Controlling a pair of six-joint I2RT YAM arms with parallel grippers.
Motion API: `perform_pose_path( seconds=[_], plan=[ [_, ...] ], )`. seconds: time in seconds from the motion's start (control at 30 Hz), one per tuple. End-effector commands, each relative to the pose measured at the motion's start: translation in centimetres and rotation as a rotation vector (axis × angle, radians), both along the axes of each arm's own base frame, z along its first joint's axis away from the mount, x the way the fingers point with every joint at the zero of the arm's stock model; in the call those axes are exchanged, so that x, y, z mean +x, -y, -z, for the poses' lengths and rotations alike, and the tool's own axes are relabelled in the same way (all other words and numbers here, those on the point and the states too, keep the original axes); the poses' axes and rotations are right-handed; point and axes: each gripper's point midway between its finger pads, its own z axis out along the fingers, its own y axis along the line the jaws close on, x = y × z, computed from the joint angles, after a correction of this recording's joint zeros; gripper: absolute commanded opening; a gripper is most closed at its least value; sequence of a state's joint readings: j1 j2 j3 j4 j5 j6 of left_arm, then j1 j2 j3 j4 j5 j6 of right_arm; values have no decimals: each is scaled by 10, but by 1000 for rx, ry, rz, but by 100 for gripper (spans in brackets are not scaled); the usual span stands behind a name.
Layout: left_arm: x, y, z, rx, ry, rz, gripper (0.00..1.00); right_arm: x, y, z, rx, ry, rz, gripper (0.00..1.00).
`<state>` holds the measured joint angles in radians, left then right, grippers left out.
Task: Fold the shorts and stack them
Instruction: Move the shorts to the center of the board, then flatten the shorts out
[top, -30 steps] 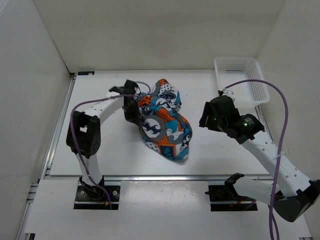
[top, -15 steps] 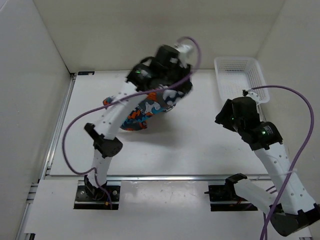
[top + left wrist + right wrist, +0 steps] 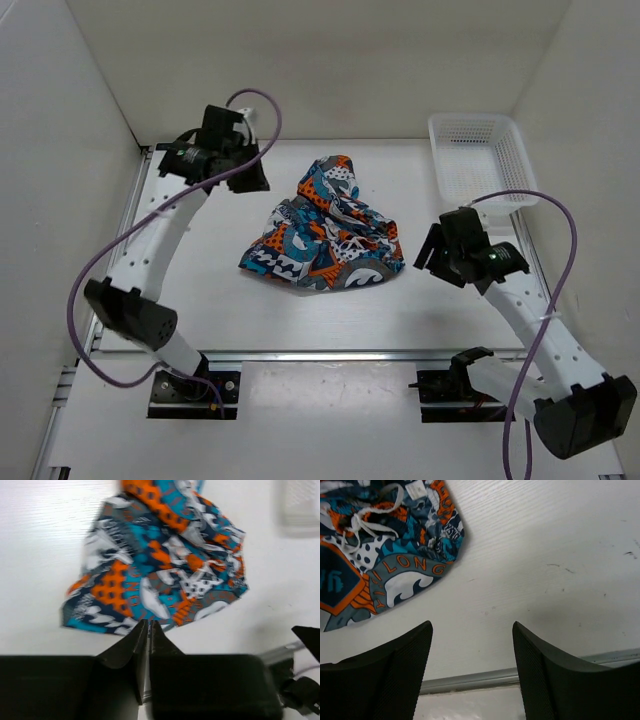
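- One pair of shorts [image 3: 325, 235] lies crumpled in an unfolded heap near the middle of the table [image 3: 200, 295], its teal, orange, white and navy print showing.
- Both arms are clear of the cloth: the left pincer [image 3: 250, 178] is off the far left side of the heap, and the right pincer [image 3: 432, 255] is just beside its right edge.
- Seen from the left wrist, the left pincer [image 3: 148, 626] has its jaws pressed together with nothing between them, and the shorts [image 3: 160, 565] spread out beyond the tips.
- Seen from the right wrist, the right pincer [image 3: 471, 627] is spread wide and empty over bare table. The shorts [image 3: 385, 550] are at the upper left, with a white drawstring [image 3: 355, 520] lying on them.
- A white mesh basket [image 3: 480, 160] sits at the far right corner of the table, well apart from the shorts.
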<state>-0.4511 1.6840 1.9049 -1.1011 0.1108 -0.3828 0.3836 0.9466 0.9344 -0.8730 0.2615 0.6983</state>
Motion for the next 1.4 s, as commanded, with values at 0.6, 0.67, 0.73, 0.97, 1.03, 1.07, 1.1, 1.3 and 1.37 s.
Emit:
perform_pose_path(
  seconds=[0.6, 0.67, 0.73, 0.97, 1.03, 1.07, 1.1, 1.3, 1.37],
  plan=[
    [12, -31, 203, 91, -445, -153, 37, 79, -75, 121, 358, -350, -59, 88],
    [12, -31, 203, 95, -442, -145, 10, 83, -88, 122, 366, -355, -85, 77],
    [11, -30, 199, 84, -437, -140, 10, 83, -93, 132, 349, -383, -84, 48],
    [40, -45, 149, 48, -326, -176, 10, 152, -103, 58, 310, -181, -92, 0],
    [69, -57, 110, 30, -232, -202, 10, 167, -105, 26, 298, -138, -115, 0],
    [77, -61, 93, 18, -203, -215, 10, 180, -103, 8, 293, -101, -112, 0],
    [77, -71, 79, 27, -210, -238, 10, 196, -107, -32, 301, -26, -136, 0],
    [87, -116, -83, -162, 139, -308, 10, 194, -97, -157, 300, 301, -194, 0],
    [64, -124, -102, -190, 206, -320, 10, 172, -86, -191, 287, 446, -201, 0]
  ],
)
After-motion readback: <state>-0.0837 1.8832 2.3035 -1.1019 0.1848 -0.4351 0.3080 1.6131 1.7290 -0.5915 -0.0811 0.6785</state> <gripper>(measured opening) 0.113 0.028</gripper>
